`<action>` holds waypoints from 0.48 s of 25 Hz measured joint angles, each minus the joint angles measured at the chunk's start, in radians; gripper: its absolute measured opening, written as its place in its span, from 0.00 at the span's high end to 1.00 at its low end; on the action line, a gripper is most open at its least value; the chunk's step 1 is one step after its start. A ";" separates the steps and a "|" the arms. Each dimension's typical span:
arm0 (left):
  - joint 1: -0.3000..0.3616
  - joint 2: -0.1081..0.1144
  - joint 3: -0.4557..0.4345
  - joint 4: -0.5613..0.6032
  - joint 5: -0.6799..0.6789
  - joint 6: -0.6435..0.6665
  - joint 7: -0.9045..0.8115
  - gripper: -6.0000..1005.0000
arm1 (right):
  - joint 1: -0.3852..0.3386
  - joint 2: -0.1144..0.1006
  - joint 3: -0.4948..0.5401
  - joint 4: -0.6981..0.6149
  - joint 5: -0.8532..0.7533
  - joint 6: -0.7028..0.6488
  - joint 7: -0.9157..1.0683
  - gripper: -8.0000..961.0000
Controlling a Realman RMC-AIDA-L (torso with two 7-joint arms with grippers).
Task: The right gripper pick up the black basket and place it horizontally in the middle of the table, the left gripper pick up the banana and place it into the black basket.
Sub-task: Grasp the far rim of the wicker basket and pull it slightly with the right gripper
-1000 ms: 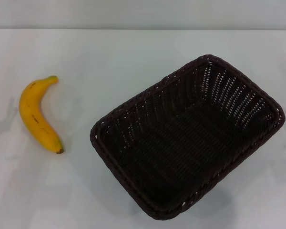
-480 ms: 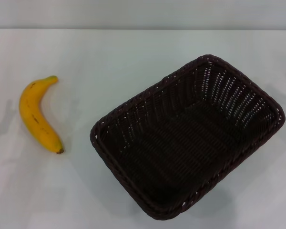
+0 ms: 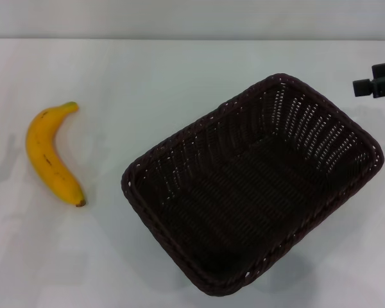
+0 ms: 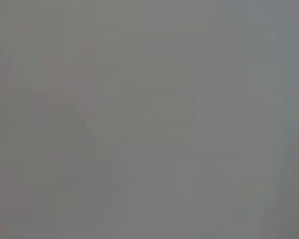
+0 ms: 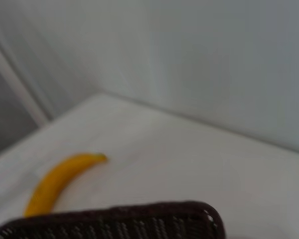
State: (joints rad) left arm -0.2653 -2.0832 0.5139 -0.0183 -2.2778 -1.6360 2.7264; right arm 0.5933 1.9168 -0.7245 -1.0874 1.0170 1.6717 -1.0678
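Note:
The black basket (image 3: 253, 186) lies askew on the white table (image 3: 167, 83), right of the middle, empty. The banana (image 3: 50, 157) lies on the table at the left, well apart from the basket. My right gripper (image 3: 372, 77) comes in at the right edge, just beyond the basket's far right corner, and its two slim black fingertips stand wide apart with nothing between them. The right wrist view shows the basket's rim (image 5: 139, 219) close by and the banana (image 5: 60, 181) beyond it. My left gripper is out of view; the left wrist view is plain grey.
The table's far edge (image 3: 192, 38) meets a grey wall at the back. Bare tabletop lies between the banana and the basket and behind both.
My right gripper has come into the head view from the right edge, moving left toward the basket's far corner. The basket and banana have not moved.

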 joint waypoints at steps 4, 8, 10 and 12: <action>-0.002 0.000 0.000 0.000 0.001 0.000 -0.010 0.12 | 0.032 0.026 -0.103 -0.157 -0.152 0.003 0.162 0.12; -0.005 0.000 0.000 0.000 0.003 0.003 -0.024 0.12 | 0.081 0.046 -0.188 -0.214 -0.277 0.017 0.262 0.12; -0.004 0.000 0.000 0.000 0.003 0.003 -0.028 0.12 | 0.125 0.057 -0.226 -0.207 -0.343 0.032 0.300 0.12; -0.001 0.000 -0.001 0.000 0.002 0.003 -0.029 0.12 | 0.162 0.072 -0.252 -0.198 -0.402 0.036 0.329 0.12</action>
State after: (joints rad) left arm -0.2667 -2.0831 0.5131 -0.0183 -2.2758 -1.6332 2.6974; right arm 0.7553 1.9885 -0.9766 -1.2858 0.6152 1.7073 -0.7389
